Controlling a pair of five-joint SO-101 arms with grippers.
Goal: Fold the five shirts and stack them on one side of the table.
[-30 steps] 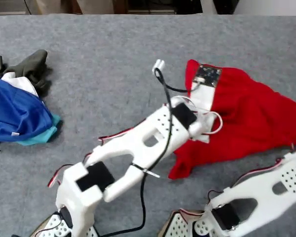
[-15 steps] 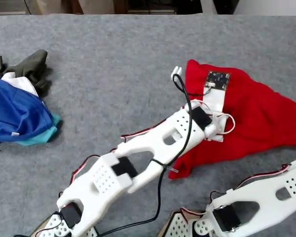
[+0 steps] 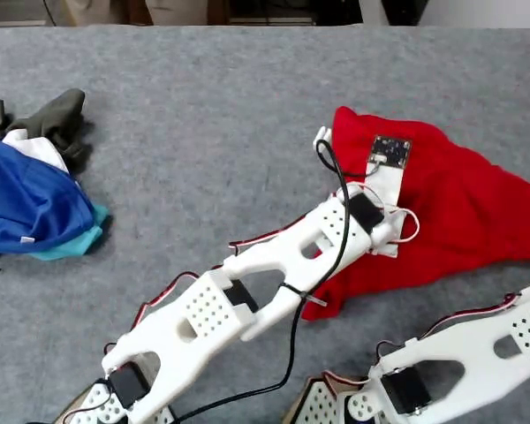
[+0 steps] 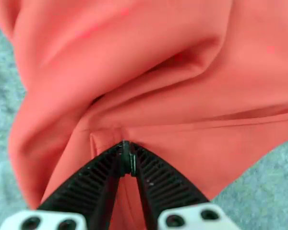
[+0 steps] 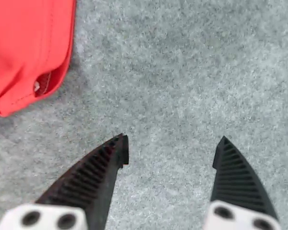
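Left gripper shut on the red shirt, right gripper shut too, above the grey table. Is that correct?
Not quite: the right gripper is open, its jaws spread above the grey table, as the right wrist view shows. The left gripper is indeed shut on the red shirt.

The red cloth shirt [image 3: 459, 212] was seen as smooth and matt, laid on a grey table covering [image 3: 203, 115] of rough, felt-like fabric. The white arm shell [image 3: 265, 261] was formed in smooth hard plastic, while the left gripper [image 4: 126, 151] and right gripper [image 5: 173, 143] were fitted with matt black ribbed fingers [image 5: 93, 177].
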